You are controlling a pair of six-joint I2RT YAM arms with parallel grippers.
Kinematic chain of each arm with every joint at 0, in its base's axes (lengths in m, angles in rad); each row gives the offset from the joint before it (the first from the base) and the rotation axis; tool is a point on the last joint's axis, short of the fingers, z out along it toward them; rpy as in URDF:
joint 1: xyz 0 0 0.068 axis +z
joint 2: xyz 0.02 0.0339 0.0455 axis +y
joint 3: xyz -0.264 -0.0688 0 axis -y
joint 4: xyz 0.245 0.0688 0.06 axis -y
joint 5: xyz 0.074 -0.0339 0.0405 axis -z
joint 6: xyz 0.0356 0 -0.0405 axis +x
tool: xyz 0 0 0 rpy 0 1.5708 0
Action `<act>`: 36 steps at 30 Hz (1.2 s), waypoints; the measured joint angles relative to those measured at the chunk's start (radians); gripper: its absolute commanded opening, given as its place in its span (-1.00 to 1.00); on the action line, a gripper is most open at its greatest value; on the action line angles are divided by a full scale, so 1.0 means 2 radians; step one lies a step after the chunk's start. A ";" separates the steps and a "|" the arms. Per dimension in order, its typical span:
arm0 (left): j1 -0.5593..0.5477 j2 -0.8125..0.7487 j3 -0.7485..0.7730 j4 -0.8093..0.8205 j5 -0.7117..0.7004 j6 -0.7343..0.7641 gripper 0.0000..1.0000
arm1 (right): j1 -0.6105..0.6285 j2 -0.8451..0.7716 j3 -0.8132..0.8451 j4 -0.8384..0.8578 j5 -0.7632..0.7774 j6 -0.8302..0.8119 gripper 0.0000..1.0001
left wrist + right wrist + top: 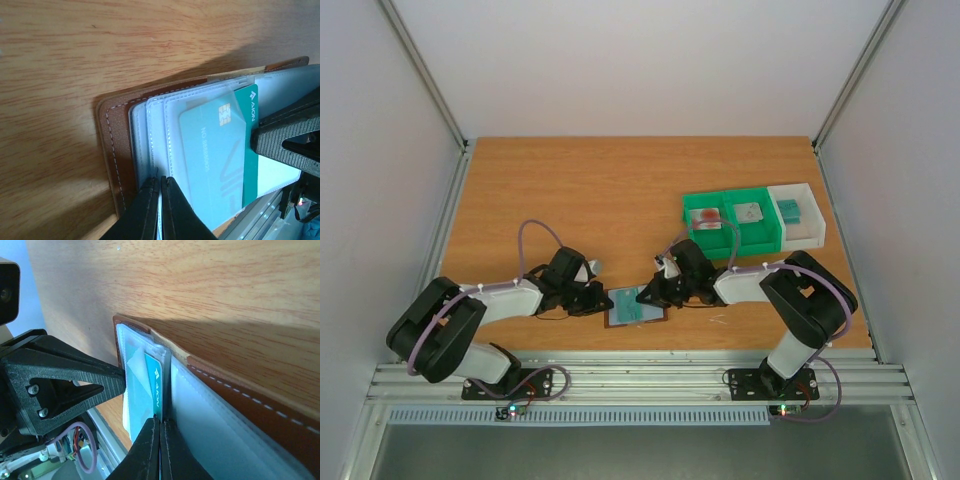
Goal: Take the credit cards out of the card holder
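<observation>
**A:** How many cards do we count?

**B:** Four. One teal card [215,150] sits in the holder [635,310], which lies open on the table [570,190] at the middle of the near edge. The other three lie in bins by the right edge.

**A:** One to a bin?

**B:** Yes. We see two green bins [760,240] and one white bin [810,225], side by side in a row. The pink card [708,218] with its red blot is in the left green one. The grey card [748,212] is in the right green one. A second teal card [788,209] is in the white bin, nearest the right edge.

**A:** And the two claws?

**B:** Both are down at the holder, one from each side. The left claw [160,181] is pinched narrow on the edge of the holder's clear pockets, and we see only a sliver of plastic between its fingers. The right claw [160,424] is closed on one edge of the teal card.

**A:** How far is that card out?

**B:** Partly. Most of it lies under a clear pocket, and a darker strip along the right claw's side shows bare. We see several clear pockets stacked, but we cannot tell how many.
</observation>
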 measured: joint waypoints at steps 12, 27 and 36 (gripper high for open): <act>0.000 0.001 0.001 0.000 0.002 0.000 -0.88 | -0.016 -0.001 -0.012 0.024 -0.021 0.004 -0.98; -0.001 -0.007 0.004 -0.012 0.002 0.000 -0.61 | -0.033 -0.074 -0.011 -0.067 -0.018 -0.025 -0.98; -0.001 -0.110 0.060 -0.173 -0.019 0.018 0.15 | -0.033 -0.152 0.068 -0.232 -0.020 -0.123 -0.98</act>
